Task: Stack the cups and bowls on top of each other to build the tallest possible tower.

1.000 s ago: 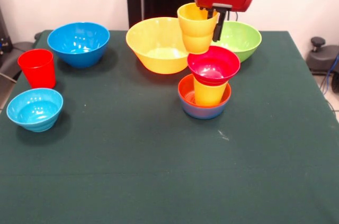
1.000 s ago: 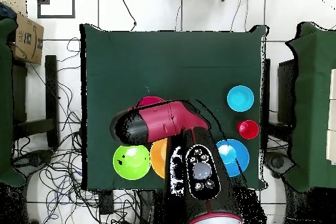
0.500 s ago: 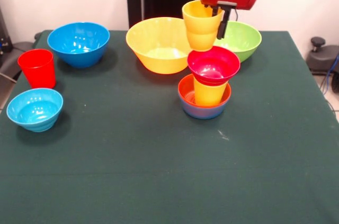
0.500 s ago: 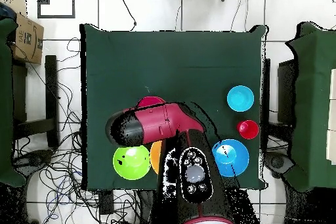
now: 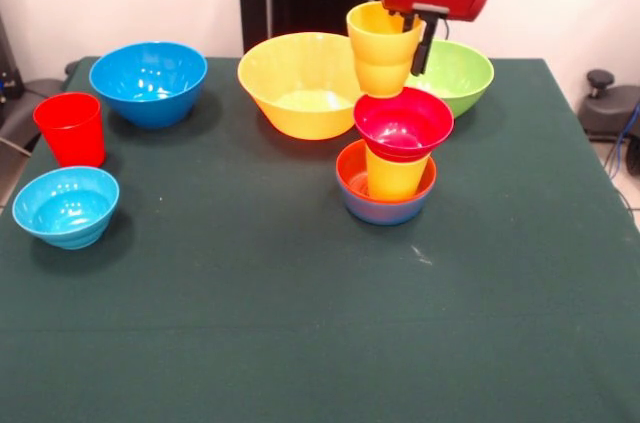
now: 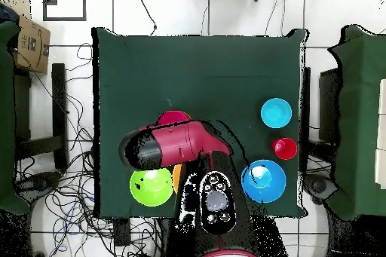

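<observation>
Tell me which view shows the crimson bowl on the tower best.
Front view: the crimson bowl shows whole, sitting on a yellow cup in the tower. Overhead, only a sliver of the bowl shows beyond the red arm.

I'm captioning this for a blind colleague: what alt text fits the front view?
A red gripper holds a yellow cup just above a tower: crimson bowl on a yellow cup in nested orange-red and blue bowls. Around it on the green table stand yellow, lime green, blue and light-blue bowls and a red cup.
</observation>
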Motion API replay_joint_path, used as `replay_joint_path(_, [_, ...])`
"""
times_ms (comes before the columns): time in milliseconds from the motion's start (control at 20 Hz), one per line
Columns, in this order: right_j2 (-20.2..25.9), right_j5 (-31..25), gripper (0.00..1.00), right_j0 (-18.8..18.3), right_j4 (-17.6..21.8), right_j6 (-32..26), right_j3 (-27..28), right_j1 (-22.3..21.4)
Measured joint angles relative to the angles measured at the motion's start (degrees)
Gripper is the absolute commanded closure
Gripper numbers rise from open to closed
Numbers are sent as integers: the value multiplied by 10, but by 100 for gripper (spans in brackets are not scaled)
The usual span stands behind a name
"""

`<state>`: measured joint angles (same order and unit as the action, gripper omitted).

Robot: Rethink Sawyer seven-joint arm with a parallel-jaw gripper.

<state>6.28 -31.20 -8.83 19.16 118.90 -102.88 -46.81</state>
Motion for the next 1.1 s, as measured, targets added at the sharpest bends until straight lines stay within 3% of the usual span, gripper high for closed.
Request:
replay_joint_path(550, [-33,51,100,39,-22,11,0,39])
replay_joint_path(1100, [-56,54,100,49,-42,11,0,45])
